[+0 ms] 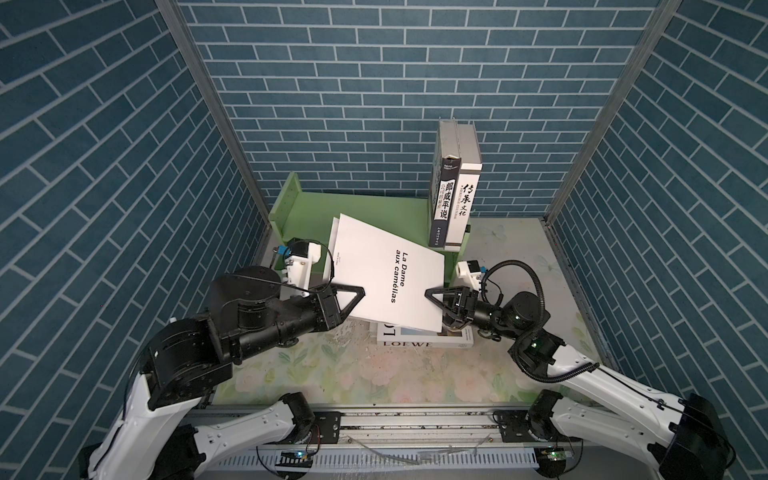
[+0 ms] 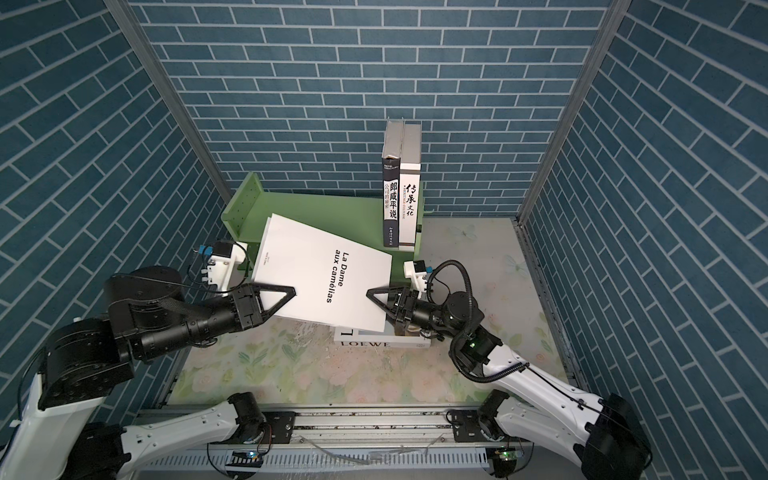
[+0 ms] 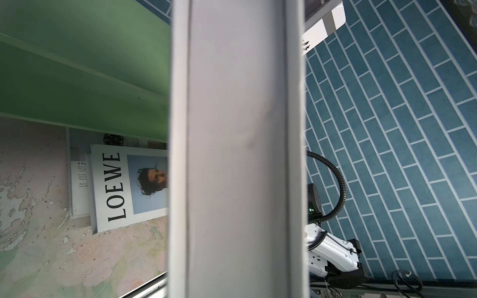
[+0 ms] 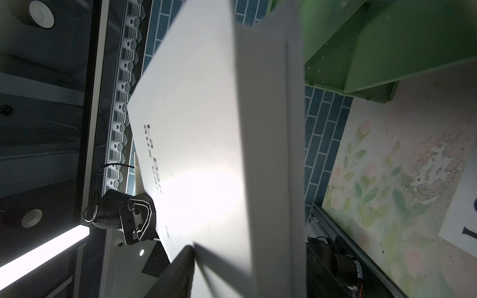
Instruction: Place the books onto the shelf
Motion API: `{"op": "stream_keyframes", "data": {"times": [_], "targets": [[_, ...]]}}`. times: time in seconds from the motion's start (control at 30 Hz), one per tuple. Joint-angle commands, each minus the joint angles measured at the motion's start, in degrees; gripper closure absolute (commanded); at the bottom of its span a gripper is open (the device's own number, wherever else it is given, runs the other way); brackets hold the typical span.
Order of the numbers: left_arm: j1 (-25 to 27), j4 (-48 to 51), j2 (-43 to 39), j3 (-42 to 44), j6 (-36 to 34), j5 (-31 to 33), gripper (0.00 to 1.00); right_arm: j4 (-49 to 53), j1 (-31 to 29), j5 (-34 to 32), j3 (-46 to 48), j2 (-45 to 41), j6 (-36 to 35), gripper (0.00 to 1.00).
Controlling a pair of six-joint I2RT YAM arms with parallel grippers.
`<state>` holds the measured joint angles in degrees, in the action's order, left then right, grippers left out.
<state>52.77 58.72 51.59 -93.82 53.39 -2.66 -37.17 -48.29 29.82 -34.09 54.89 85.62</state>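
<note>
Nearest you, the LOEWE book [image 1: 415, 343] lies flat on the floral table [image 1: 332, 376], waiting its turn.

Above it, in both top views, the white book [image 1: 386, 266] hangs clear of the table, just in front of the shelf. It is held by its left short end while the right gripper closes on the other, probably because one pinch would let so wide a slab droop or twist.

Your left gripper [image 1: 358, 293] is clamped tight on the book's left edge. Your right gripper [image 1: 430, 296] straddles the opposite edge, half-spread; I cannot tell whether it grips yet.

The cover faces up, and the long axis runs gripper to gripper, with the left end skewed farther back. The title's letter tops point right.

Beyond, the green shelf [image 1: 286, 199] has its left span free. Two upright books [image 1: 453, 195] stand at its right end, so you need to tip this one upright beside them.
</note>
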Motion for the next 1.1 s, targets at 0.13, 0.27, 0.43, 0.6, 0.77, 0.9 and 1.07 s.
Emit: {"op": "stream_keyframes", "data": {"times": [0.13, 0.27, 0.43, 0.6, 0.77, 0.9, 1.07], "targets": [[-0.13, -3.72, -0.94, 1.68, -0.31, 0.36, 0.68, -6.32, 0.17, 0.16, 0.64, -0.57, 2.51, 0.43], [-0.13, -2.91, -1.84, 2.58, -0.64, 2.65, 0.57, -9.58, 0.33, -0.72, 1.65, -0.58, 3.27, 0.46], [-0.21, -4.13, -4.20, 5.42, -0.65, 5.13, 0.53, -12.04, 0.55, -2.05, 2.69, -1.09, 4.10, 0.51], [-0.41, -3.55, -4.36, 5.46, -1.68, 6.44, 0.51, -13.11, 0.73, -2.86, 2.95, -1.26, 4.37, 0.56], [-0.39, -6.05, -4.73, 7.00, -2.45, 7.88, 0.44, -14.99, 0.90, -4.35, 3.58, -0.80, 5.09, 0.61], [-0.52, -8.35, -3.92, 7.19, -3.76, 8.66, 0.34, -19.10, 1.09, -5.61, 4.18, 0.84, 5.94, 0.62], [-0.48, -9.56, -3.16, 6.25, -5.03, 12.83, 0.23, -23.69, 1.87, -3.77, 0.75, 6.15, 7.39, 0.67]]}}
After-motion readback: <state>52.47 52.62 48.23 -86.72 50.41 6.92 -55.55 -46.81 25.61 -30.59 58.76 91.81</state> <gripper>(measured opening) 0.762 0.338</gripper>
